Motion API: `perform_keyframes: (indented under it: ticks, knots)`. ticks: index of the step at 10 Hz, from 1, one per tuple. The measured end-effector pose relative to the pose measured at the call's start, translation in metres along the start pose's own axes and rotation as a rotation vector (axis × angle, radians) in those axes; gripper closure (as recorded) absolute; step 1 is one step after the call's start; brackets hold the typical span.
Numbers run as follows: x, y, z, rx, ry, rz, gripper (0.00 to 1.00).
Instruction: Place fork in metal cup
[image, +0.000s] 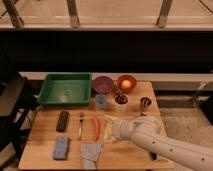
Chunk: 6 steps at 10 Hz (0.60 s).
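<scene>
- Tool (112, 129) is being carried at the end of the white arm (152, 141), which is being stretched in from the lower right across the front of the table (42, 136).
- It is being held low over the table, just right of the orange carrot (96, 128) and against the pale yellow wedge pieces (107, 120), which are being partly covered by it.
- The tool is being kept partly open, but whether anything is being held by it cannot be told.
- The fork (80, 125) is being left lying flat on the table, lengthwise front to back, between the black bar-shaped object (62, 120) and the carrot, apart from the tool.
- The metal cup (145, 104) is being kept upright near the right edge of the table, well apart from the fork and behind the arm.
- A light blue cup (101, 100) and a white cup (120, 100) with dark contents are being shown side by side in front of a purple bowl (103, 83) and an orange bowl (126, 83).
- A green tray (66, 90) is being seen at the back left.
- A blue sponge (61, 147) and a grey-blue cloth (91, 155) are being seen along the front edge.
</scene>
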<state>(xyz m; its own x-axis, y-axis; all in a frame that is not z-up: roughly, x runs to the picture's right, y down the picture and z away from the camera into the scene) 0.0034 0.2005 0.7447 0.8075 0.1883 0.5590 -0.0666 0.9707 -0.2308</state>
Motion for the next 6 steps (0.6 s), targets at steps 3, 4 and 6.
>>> perform_keyframes:
  ticks: [3,4,6]
  knots:
    - [-0.028,-0.005,0.025,-0.029,-0.036,-0.026,0.26]
    - [-0.036,-0.005,0.032,-0.044,-0.050,-0.021,0.26]
    - [-0.054,-0.004,0.048,-0.105,-0.079,-0.024,0.26]
